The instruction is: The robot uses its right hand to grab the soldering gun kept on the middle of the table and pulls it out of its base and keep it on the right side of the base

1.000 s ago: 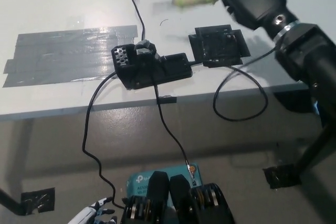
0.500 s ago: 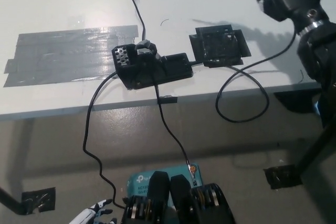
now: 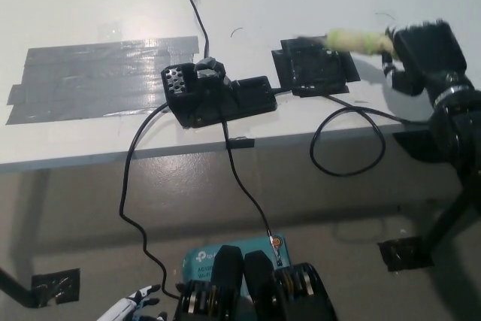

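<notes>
Lower left, barely in frame: white left hand [image 3: 135, 306], grip impossible to judge. Mid-table, black base [image 3: 218, 95] beside strips of grey tape [image 3: 90, 80]. Farther right, black right hand [image 3: 421, 54] clamped on yellow-handled soldering gun [image 3: 353, 39], hovering over a black pad [image 3: 316, 68].

On the white table [image 3: 90, 5] there was one soldering gun [image 3: 353, 40] with a yellow-green handle, at three o'clock of the one black base [image 3: 218, 98]. One black square pad [image 3: 314, 67] lay between them. One patch of grey tape [image 3: 90, 80] sat at nine o'clock of the base.
</notes>
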Action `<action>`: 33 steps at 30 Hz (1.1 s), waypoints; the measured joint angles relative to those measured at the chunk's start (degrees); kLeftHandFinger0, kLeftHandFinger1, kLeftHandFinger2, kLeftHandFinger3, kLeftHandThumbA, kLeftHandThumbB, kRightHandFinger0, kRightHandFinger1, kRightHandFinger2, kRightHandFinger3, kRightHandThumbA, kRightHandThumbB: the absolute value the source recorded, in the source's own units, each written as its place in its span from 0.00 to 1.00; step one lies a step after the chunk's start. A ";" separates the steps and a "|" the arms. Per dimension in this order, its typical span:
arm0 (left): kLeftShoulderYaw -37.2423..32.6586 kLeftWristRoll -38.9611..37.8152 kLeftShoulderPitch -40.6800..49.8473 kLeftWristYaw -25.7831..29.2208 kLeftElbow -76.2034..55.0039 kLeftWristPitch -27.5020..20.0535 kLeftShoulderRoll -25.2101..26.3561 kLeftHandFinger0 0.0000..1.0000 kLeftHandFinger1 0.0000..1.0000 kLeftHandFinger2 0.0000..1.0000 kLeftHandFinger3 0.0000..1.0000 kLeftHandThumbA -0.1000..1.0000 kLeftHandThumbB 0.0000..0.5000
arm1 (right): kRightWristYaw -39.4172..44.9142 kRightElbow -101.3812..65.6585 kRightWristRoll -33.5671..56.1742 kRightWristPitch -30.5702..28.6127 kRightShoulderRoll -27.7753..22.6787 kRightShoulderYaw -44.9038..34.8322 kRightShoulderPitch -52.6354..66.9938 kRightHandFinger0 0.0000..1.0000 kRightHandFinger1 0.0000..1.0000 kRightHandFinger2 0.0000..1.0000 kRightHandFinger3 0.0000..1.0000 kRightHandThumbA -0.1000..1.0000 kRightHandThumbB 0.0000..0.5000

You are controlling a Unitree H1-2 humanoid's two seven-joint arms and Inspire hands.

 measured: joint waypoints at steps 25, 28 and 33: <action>-0.18 1.04 -0.25 -0.89 0.01 0.01 0.10 0.69 0.80 0.94 1.00 0.52 0.39 | 23.33 -3.33 2.05 8.70 2.34 1.85 1.25 1.00 1.00 1.00 1.00 0.92 1.00; -0.20 1.11 -0.26 -1.12 0.01 0.01 0.10 0.65 0.77 0.93 1.00 0.53 0.40 | 26.35 -4.55 2.26 10.39 1.82 1.73 1.24 1.00 1.00 1.00 1.00 0.96 1.00; -0.17 1.15 -0.25 -1.43 0.01 0.01 0.14 0.66 0.77 0.92 1.00 0.53 0.40 | 29.79 -6.34 2.88 12.80 1.17 1.00 1.22 1.00 1.00 1.00 1.00 1.00 1.00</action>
